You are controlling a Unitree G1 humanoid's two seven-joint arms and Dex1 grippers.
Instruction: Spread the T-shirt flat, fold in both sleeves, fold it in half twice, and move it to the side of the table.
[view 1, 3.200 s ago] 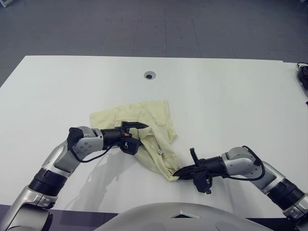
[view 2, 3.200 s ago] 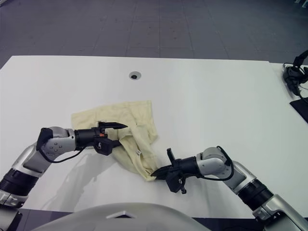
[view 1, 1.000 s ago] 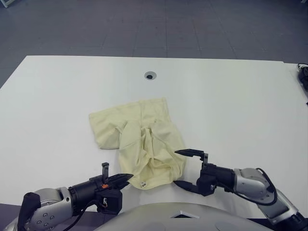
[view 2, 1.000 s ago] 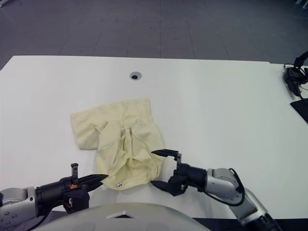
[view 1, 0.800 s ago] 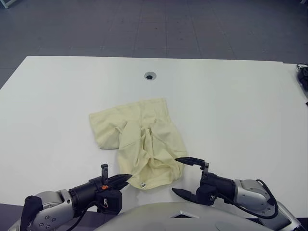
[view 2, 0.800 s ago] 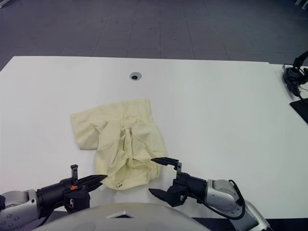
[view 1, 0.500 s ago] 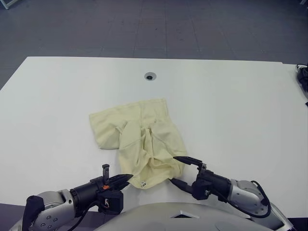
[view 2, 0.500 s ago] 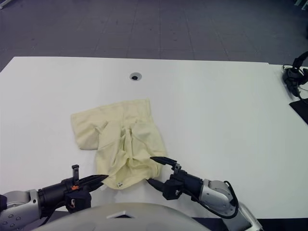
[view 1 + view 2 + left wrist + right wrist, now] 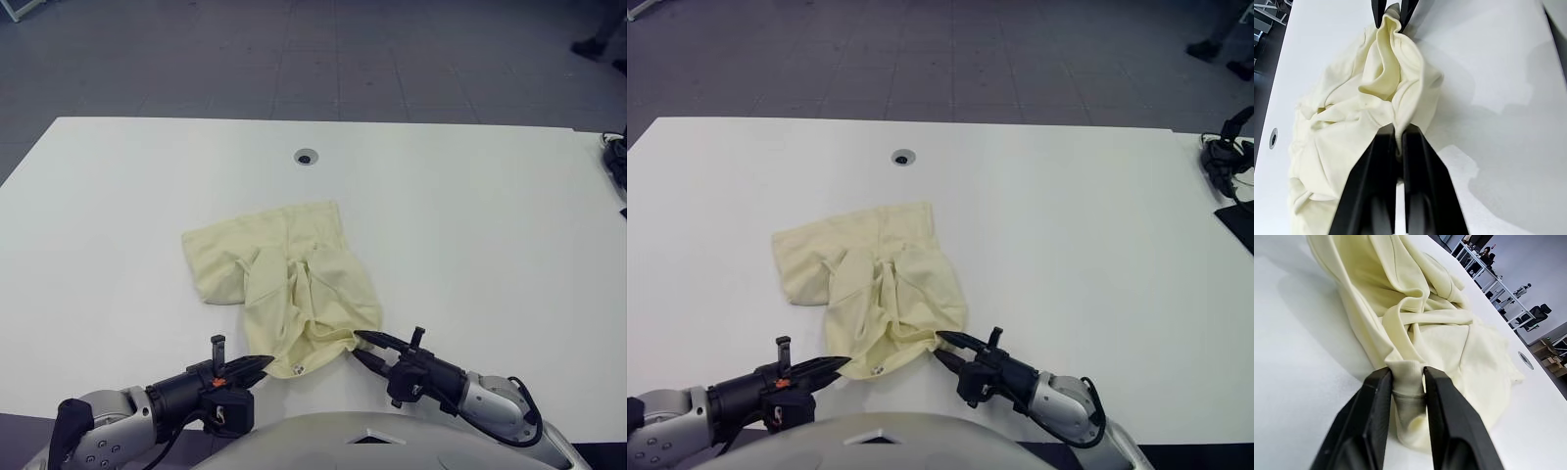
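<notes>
Near the front edge of the smooth white table, the left gripper and right gripper are each closed onto the near hem of the pale yellow T-shirt. It lies crumpled in soft folds toward mid-table. Beyond it is a small round hole.

The gripper has its two black fingers closed on a bunched, ribbed edge of the pale yellow T-shirt, the cloth squeezed into a narrow fold between them. Beyond the fingertips the shirt runs away in rumpled folds, lying on the white worktop. Farther off past the shirt, a small round fitting is set into the worktop.
</notes>
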